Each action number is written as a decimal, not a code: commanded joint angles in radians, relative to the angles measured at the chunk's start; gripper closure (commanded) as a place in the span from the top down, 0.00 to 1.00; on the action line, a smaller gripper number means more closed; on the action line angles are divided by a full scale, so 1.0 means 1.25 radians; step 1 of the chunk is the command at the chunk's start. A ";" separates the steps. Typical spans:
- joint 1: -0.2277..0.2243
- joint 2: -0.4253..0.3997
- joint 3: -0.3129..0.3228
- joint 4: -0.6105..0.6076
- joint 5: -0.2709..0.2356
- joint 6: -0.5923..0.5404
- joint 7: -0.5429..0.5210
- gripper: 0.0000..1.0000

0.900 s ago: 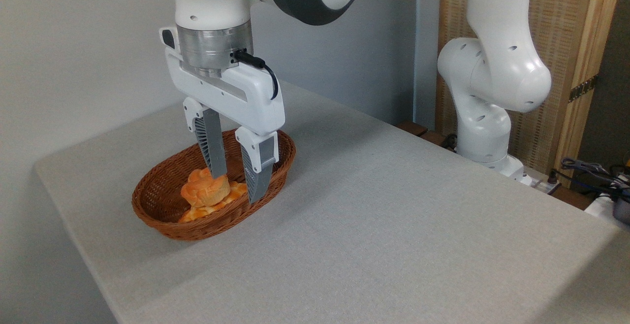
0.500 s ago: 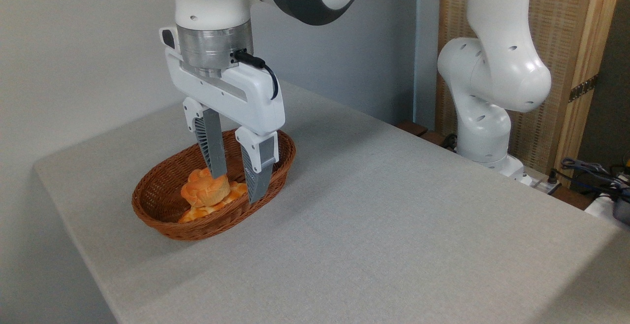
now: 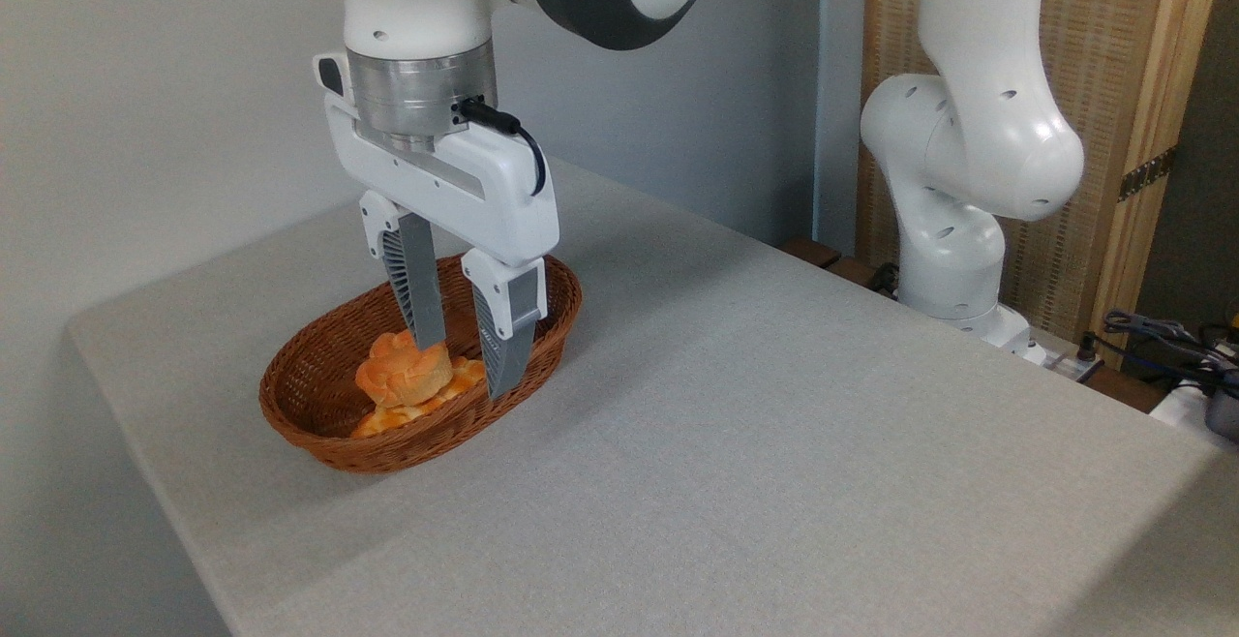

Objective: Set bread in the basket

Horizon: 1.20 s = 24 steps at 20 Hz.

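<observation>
Barely anything has shifted since the earlier frames: the gripper (image 3: 465,366) sits just as high over the basket (image 3: 319,443), and the bread (image 3: 405,374) has stayed put.

That roll lies inside the basket, below and slightly to the picture-left of the fingertips, resting on a flatter orange loaf (image 3: 387,417) underneath it. The basket itself stands on the grey table (image 3: 774,424), directly beneath the tool.

One risk from here is that the far finger (image 3: 416,279), whose tip hangs well above the roll, drags it if the arm comes down; from this angle the exact gap cannot be told for certain. A snag would tip the roll off the loaf, or even nudge it toward the rim. The near finger (image 3: 508,337) hangs well above the basket's rim, clear of the wicker.

The jaws stand spread wide, wider than the roll, and grip nothing: the tool has let go.
</observation>
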 commanded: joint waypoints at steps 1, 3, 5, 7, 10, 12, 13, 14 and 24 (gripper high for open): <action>-0.013 -0.006 -0.014 -0.018 -0.023 0.021 -0.006 1.00; -0.014 0.001 -0.030 -0.020 -0.042 0.030 -0.018 1.00; -0.014 0.006 -0.047 -0.023 -0.069 0.045 -0.018 1.00; -0.014 0.022 -0.063 -0.025 -0.101 0.069 -0.021 1.00; -0.014 0.055 -0.109 -0.025 -0.111 0.112 -0.022 1.00; -0.014 0.070 -0.125 -0.025 -0.111 0.126 -0.022 1.00; -0.016 0.073 -0.127 -0.025 -0.111 0.126 -0.021 1.00; -0.017 0.077 -0.128 -0.025 -0.111 0.126 -0.021 1.00; -0.051 0.130 -0.128 -0.024 -0.071 0.137 -0.021 1.00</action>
